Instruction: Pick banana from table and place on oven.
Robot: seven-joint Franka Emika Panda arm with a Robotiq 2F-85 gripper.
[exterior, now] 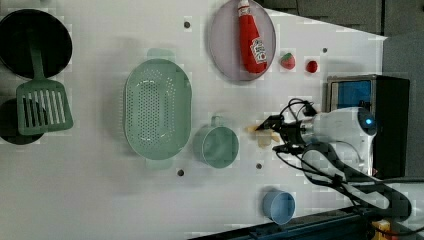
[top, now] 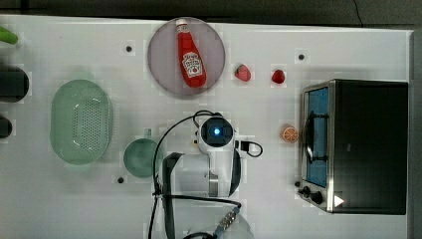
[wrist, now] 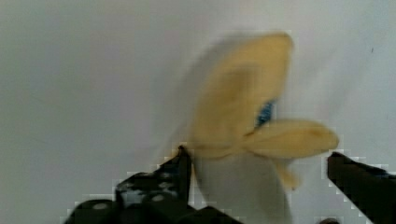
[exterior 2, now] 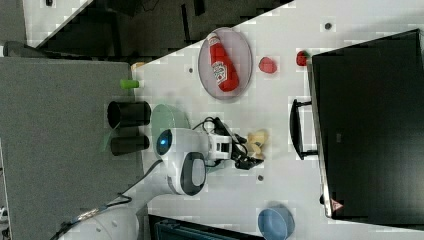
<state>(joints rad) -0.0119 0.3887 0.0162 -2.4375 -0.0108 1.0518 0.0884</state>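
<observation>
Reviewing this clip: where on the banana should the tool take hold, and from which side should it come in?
Probably from above, fingers straddling the pale body of the banana just below its splayed yellow peel flaps. It lies on the table, so only the top is free. The wrist view shows the open tool already bracketing that narrower part; the flaps look too floppy to pinch.

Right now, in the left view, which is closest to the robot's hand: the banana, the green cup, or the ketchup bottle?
1. The banana, right at the hand, between its open fingers.
2. The green cup, just beyond on the left view's left.
3. The ketchup bottle, lying on the grey plate at the top.
</observation>
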